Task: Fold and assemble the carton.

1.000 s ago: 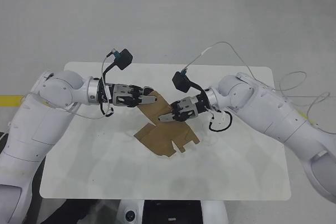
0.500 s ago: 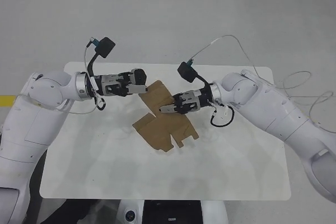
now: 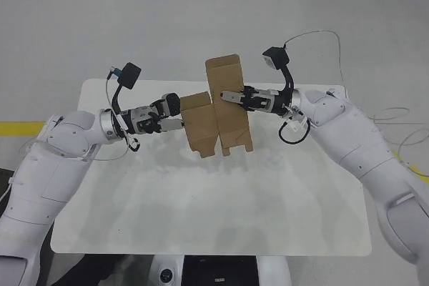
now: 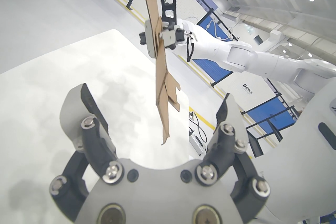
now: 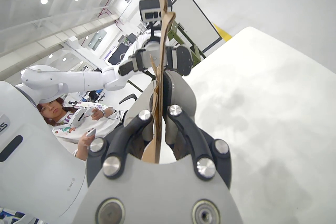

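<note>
Counting first: one carton (image 3: 232, 132), two grippers and one white table (image 3: 129, 214) are showing. The right gripper (image 5: 162, 83) is pinching the carton. Its two fingers are pressing together on the flattened cardboard with only the thickness of the sheet between them, and nothing else is in its grasp. The left gripper (image 4: 155, 93) is standing wide open and is holding nothing.

The carton is hanging in the air between the two grippers, above the table and not touching it. From the right gripper it is extending forward, past the fingertips, toward the left gripper. Its far edge is lying in front of the left gripper's spread fingers (image 4: 92, 107), in line with the gap between them, and they are not closing on it.

The carton is folded flat and is standing on edge, so each wrist camera is seeing it as a thin strip. Its long axis is running about upright. The taller panel is pointing up, above the right gripper, and the notched flaps are pointing down toward the table, below both grippers. Its broad brown faces are facing toward the robot and away from it.
</note>
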You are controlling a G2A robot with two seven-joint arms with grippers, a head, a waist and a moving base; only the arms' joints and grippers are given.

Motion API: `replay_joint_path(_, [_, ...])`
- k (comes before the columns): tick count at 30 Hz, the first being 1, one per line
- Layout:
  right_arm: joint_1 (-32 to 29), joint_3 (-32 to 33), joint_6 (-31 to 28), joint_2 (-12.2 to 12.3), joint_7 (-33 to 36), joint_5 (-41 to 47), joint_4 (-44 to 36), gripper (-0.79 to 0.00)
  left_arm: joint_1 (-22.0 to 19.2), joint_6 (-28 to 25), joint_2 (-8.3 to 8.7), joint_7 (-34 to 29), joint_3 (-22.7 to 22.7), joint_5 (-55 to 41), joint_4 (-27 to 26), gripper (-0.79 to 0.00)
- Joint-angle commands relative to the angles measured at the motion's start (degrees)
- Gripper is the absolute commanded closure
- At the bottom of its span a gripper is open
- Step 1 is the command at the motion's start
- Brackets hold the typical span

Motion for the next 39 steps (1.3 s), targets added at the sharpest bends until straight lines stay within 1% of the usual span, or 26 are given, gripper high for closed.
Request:
replay_joint_path(1, [-0.3, 1.4, 0.0, -0.62, -1.15, -1.61, 0.73, 0.0, 0.87, -0.48, -0.16, 0.96, 0.45, 0.65, -1.03, -0.785])
replay_joint_path(4, [-0.71, 3.42, 0.0, -1.54, -3.57, -4.94, 1.6, 0.0, 1.82, -0.48, -0.27, 1.53, 0.69, 1.0, -2.0, -0.785])
replay_joint_path(8, [-1.48, 6.15, 0.0, -2.55, -6.88, -9.25, 1.64, 0.0, 2.27, 0.63, -0.4, 0.35, 1.2, -0.53, -2.33, -0.785])
replay_joint_path(11, [-2.61, 7.8, 0.0, -3.27, -8.05, -10.76, 0.73, 0.0, 1.81, 0.75, -0.71, 0.94, 1.44, -2.17, -1.16, -0.785])
replay_joint_path(16, [-3.84, 10.24, 0.0, -4.29, -8.28, -12.64, 0.51, 0.0, 0.83, 0.34, -1.25, 0.02, 2.59, -3.65, 0.64, -0.785])
replay_joint_path(17, [-4.04, 10.72, 0.0, -4.48, -8.28, -12.94, 0.51, 0.0, 0.77, 0.29, -1.34, 0.02, 2.72, -3.85, 1.01, -0.763])
replay_joint_path(18, [-4.23, 11.18, 0.0, -4.65, -8.23, -13.27, 0.58, 0.0, 0.67, 0.23, -1.42, -0.02, 2.8, -4.11, 1.26, -0.628])
replay_joint_path(19, [-4.42, 11.65, 0.0, -4.83, -8.2, -13.55, 0.59, 0.0, 0.57, 0.21, -1.49, -0.12, 2.85, -4.32, 1.53, -0.431])
replay_joint_path(20, [-4.62, 12.13, 0.0, -5.0, -8.19, -13.83, 0.62, 0.0, 0.46, 0.16, -1.55, -0.24, 2.87, -4.52, 1.74, -0.336])
replay_joint_path(21, [-4.8, 12.59, 0.0, -5.15, -8.12, -14.14, 0.68, 0.0, 0.37, 0.2, -1.6, -0.36, 2.88, -4.76, 1.99, -0.2])
replay_joint_path(22, [-4.99, 13.06, 0.0, -5.31, -8.1, -14.39, 0.76, 0.0, 0.27, 0.18, -1.65, -0.56, 2.88, -4.92, 2.19, -0.083])
replay_joint_path(23, [-5.18, 13.5, 0.0, -5.46, -8.02, -14.65, 0.82, 0.0, 0.2, 0.26, -1.7, -0.75, 2.89, -5.14, 2.43, 0.0])
replay_joint_path(37, [-6.64, 18.92, 0.0, -7.09, -5.7, -17.93, 0.8, 0.0, -0.73, 2.05, -2.43, -2.8, 3.21, -7.58, 4.12, 0.0])
replay_joint_path(38, [-6.72, 19.24, 0.0, -7.17, -5.47, -18.09, 0.74, -0.043, -0.82, 2.1, -2.47, -2.98, 3.18, -7.77, 4.21, 0.0])
replay_joint_path(39, [-6.82, 19.59, 0.0, -7.24, -5.25, -18.2, 0.7, -0.339, -0.88, 2.22, -2.52, -3.19, 3.18, -8.06, 4.31, 0.0])
